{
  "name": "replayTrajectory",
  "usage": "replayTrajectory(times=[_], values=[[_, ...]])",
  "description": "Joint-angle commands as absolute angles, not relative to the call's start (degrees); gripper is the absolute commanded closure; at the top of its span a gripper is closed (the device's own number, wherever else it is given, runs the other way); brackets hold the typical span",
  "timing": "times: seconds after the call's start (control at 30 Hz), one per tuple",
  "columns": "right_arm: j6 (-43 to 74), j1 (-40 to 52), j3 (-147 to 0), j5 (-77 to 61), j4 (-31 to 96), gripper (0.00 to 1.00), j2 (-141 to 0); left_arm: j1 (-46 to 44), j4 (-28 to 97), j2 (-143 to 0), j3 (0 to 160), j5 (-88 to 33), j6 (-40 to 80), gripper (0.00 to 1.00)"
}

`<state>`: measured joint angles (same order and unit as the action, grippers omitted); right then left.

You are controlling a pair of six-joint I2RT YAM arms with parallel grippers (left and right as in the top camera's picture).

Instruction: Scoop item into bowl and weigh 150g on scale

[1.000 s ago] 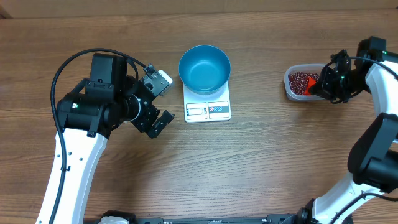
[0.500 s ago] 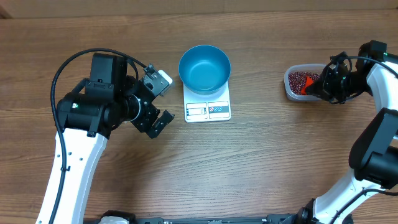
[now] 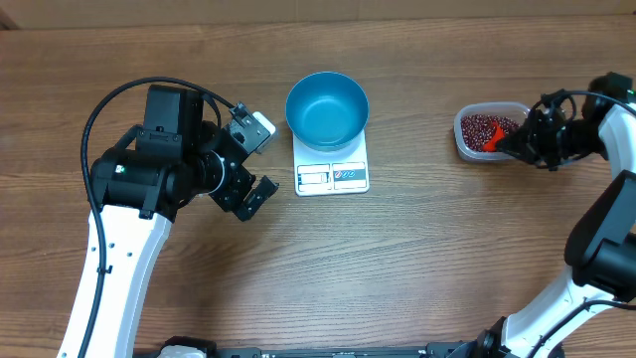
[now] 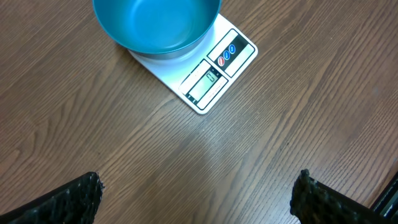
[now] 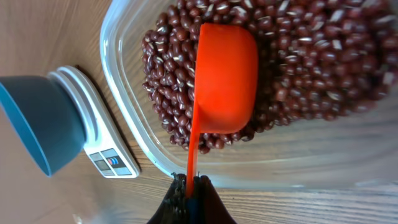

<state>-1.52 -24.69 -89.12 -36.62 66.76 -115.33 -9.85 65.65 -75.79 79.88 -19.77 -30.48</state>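
one blue bowl (image 3: 327,107) sat on the far part of one white scale (image 3: 333,171), near the middle of the wooden bench (image 3: 417,259). the scale's display panel and label strip lay uncovered along its near edge. the bowl's inside showed bare blue, with no grains in it.

well to the right stood one clear plastic tub (image 3: 465,145), and all the beans (image 3: 481,127) that could be seen lay inside it as a loose maroon heap. one orange scoop (image 5: 224,81) had its cup down among those beans. its thin handle ran back over the tub's rim to the right end effector (image 5: 191,186). that end effector's two fingers were closed tight on the end of the handle. from overhead, the right end effector (image 3: 527,141) hung over the tub's right part.

the left end effector (image 3: 260,159) hovered above bare bench, just left of the scale and touching nothing. its two fingers (image 4: 81,196) were spread as wide as they go, with nothing held between them. the left wrist view showed the bowl and scale ahead of that gap.

two arms were in view, one at each side of the bench.
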Motion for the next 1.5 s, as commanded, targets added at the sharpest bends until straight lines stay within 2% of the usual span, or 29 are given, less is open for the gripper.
replayTrajectory(times=[0.0, 0.8, 1.47], values=[[-1.76, -26.46, -88.75, -39.64, 66.96, 0.96, -115.85, -9.54, 65.76, -76.07, 80.79, -20.82, -31.77, 0.00], [-6.55, -33.85, -88.75, -49.06, 71.09, 0.96, -115.85, -9.54, 65.76, -76.07, 80.79, -20.82, -31.77, 0.00], [-9.50, -34.92, -88.75, -54.78, 74.54, 0.96, -115.85, -9.54, 65.76, -76.07, 80.79, -20.82, -31.77, 0.00]])
